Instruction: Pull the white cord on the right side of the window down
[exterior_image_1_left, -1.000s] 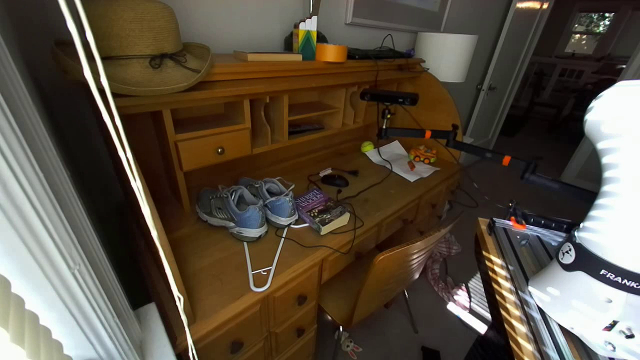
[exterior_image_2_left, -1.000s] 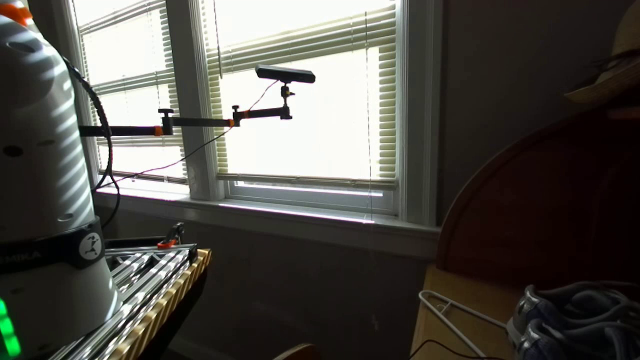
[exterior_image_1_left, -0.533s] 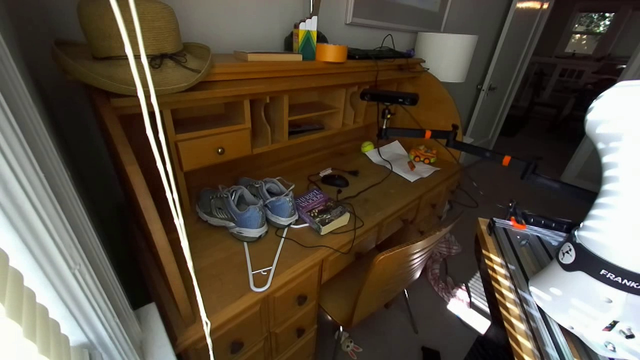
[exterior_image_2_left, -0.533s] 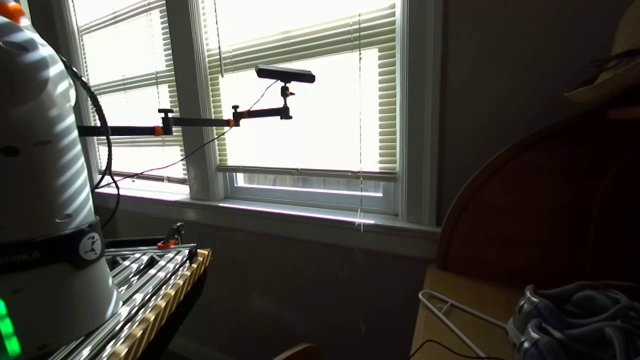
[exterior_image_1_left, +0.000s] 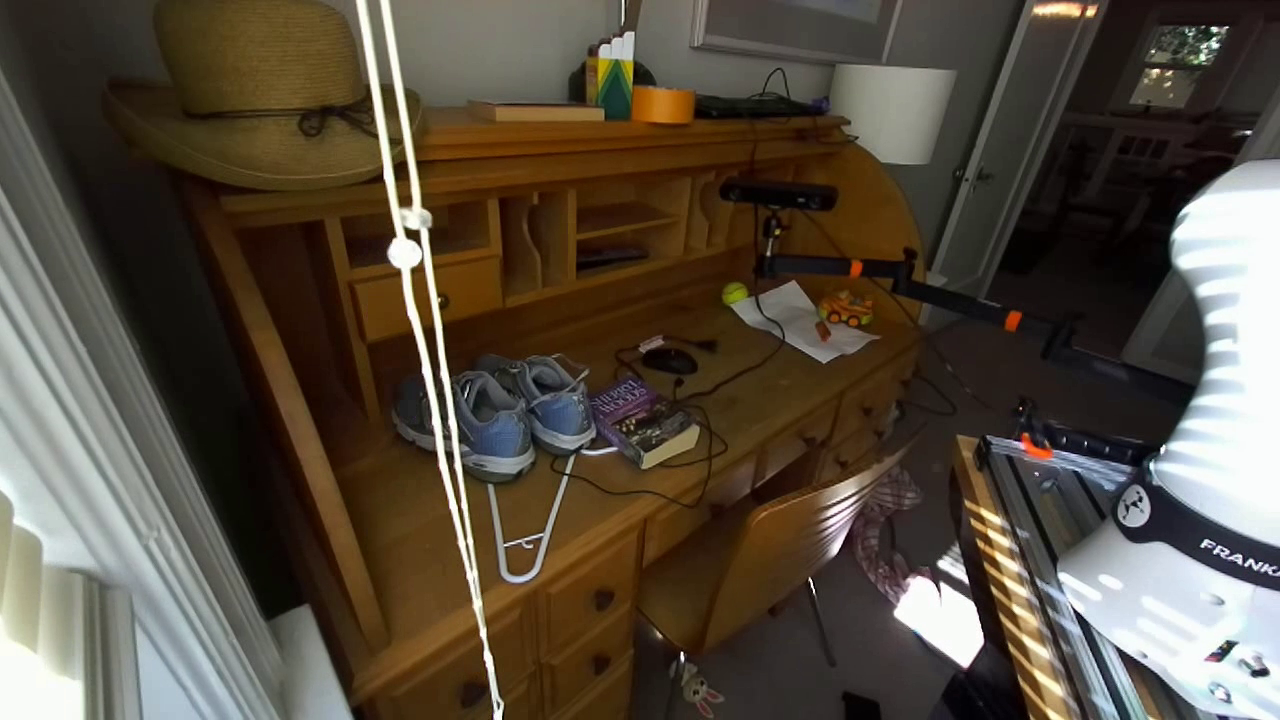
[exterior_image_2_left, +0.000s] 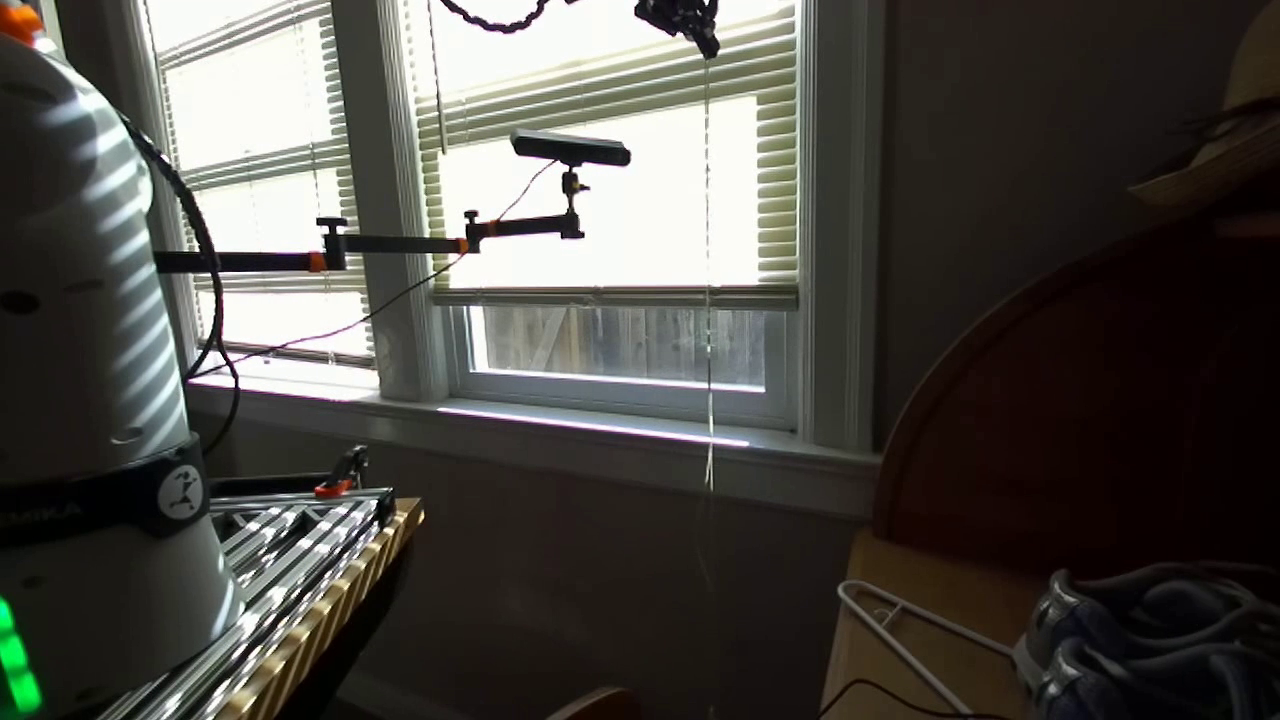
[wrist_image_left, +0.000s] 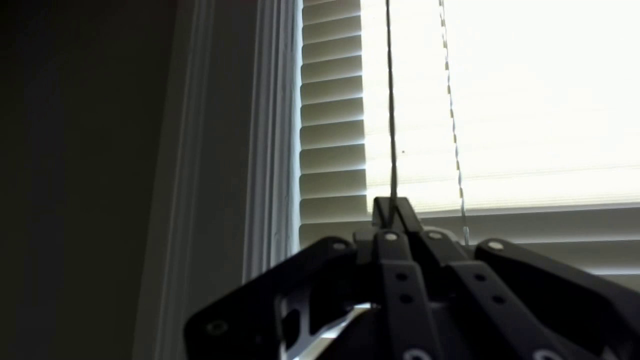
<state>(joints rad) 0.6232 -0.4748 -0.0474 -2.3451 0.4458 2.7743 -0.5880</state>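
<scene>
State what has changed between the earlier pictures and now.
The window blind's bottom rail has risen, uncovering more glass. The pincer has come down into an exterior view, shut on the white cord, which hangs lower. The blue-grey sneakers and paperback stayed put.

Tool (exterior_image_2_left: 708, 48) cropped at top, white cord (exterior_image_1_left: 464, 540) cropped at both ends

One gripper (wrist_image_left: 393, 212) is recorded. Two strands (exterior_image_1_left: 376, 90) are counted in the white cord (exterior_image_1_left: 474, 587), and two white connector pieces (exterior_image_1_left: 405, 252) are counted on it. In an exterior view, two windows (exterior_image_2_left: 640, 335) are noted, each fitted with one blind (exterior_image_2_left: 660, 200). Also listed are one desk (exterior_image_1_left: 400, 540), one chair (exterior_image_1_left: 795, 545), two sneakers (exterior_image_1_left: 563, 410), one clothes hanger (exterior_image_1_left: 518, 579), one straw hat (exterior_image_1_left: 265, 75), one ball (exterior_image_1_left: 735, 293), one toy car (exterior_image_1_left: 846, 309), one mouse (exterior_image_1_left: 669, 361), one lampshade (exterior_image_1_left: 893, 114).
</scene>
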